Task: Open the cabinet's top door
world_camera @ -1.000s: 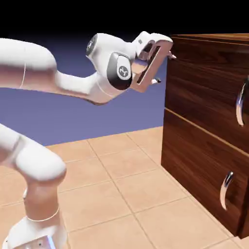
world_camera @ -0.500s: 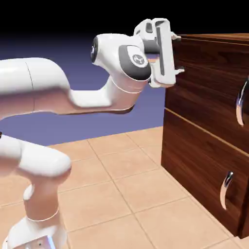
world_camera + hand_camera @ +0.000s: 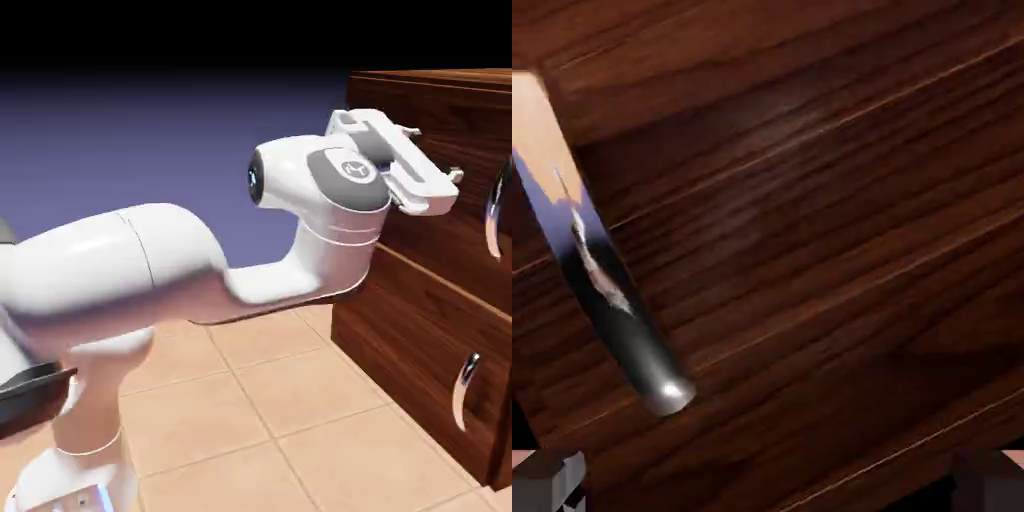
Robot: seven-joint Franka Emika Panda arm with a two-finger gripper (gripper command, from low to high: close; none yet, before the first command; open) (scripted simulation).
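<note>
The cabinet (image 3: 420, 300) is a dark brown wood-grain box at the exterior view's right. Its top door (image 3: 450, 110) carries a curved silver handle (image 3: 493, 212). My gripper (image 3: 437, 153) hovers close in front of the top door, left of that handle and apart from it. It is open, with nothing between the fingers. In the hand view, dark wood (image 3: 812, 220) fills the picture and a silver handle (image 3: 617, 300) slants down the left side. My gripper (image 3: 768, 480) shows both grey fingertips (image 3: 547, 482) at the bottom corners, wide apart.
The lower panel (image 3: 400, 350) bears a similar silver handle (image 3: 462, 390). A tan tiled floor (image 3: 260, 400) spreads in front of the cabinet. My white arm (image 3: 200, 260) stretches across from the lower left.
The arm has swung down and to the right, carrying the hand from the cabinet's top corner to the front of the top door. The hand has rolled; the jaws stayed open.
</note>
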